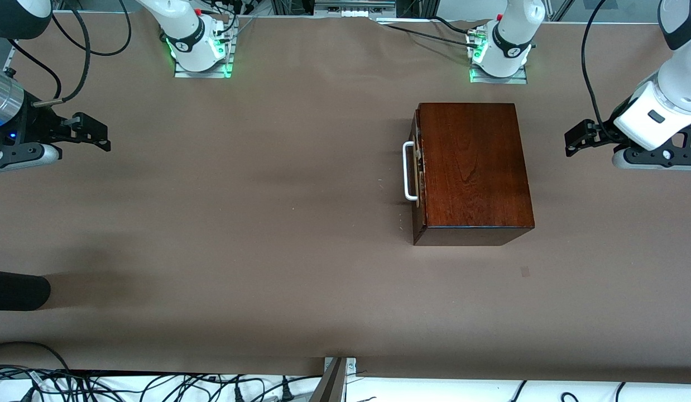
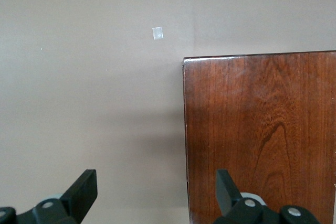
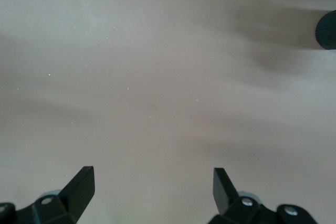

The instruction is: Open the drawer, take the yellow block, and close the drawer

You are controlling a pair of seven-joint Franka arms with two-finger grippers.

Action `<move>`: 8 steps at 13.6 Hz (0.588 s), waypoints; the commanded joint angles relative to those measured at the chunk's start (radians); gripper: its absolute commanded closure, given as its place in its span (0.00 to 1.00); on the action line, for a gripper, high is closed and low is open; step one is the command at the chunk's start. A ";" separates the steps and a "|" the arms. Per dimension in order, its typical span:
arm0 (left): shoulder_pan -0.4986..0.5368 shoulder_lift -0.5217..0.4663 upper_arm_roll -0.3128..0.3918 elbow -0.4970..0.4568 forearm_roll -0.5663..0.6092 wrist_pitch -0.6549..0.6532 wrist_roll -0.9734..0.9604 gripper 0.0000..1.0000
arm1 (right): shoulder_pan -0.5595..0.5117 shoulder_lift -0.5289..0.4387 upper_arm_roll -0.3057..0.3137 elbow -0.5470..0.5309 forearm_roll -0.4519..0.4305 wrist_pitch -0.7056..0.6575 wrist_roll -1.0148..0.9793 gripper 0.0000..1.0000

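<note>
Worktop (image 1: 211,251) of brown colour carries one dark wooden box (image 1: 471,167) toward the left arm's end. Its drawer (image 1: 417,167) is fully closed, so the yellow block is not visible. The box looks heavy and stiff; the white bar handle (image 1: 408,170) is the best place to hold, though probably smooth. The left end effector (image 2: 156,190) hangs released over the box edge. The right end effector (image 3: 153,187) waits released over bare worktop.
</note>
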 commanded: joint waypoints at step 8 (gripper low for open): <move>-0.012 0.026 -0.009 0.057 0.070 -0.043 0.008 0.00 | -0.020 -0.021 0.019 -0.003 0.004 -0.014 0.011 0.00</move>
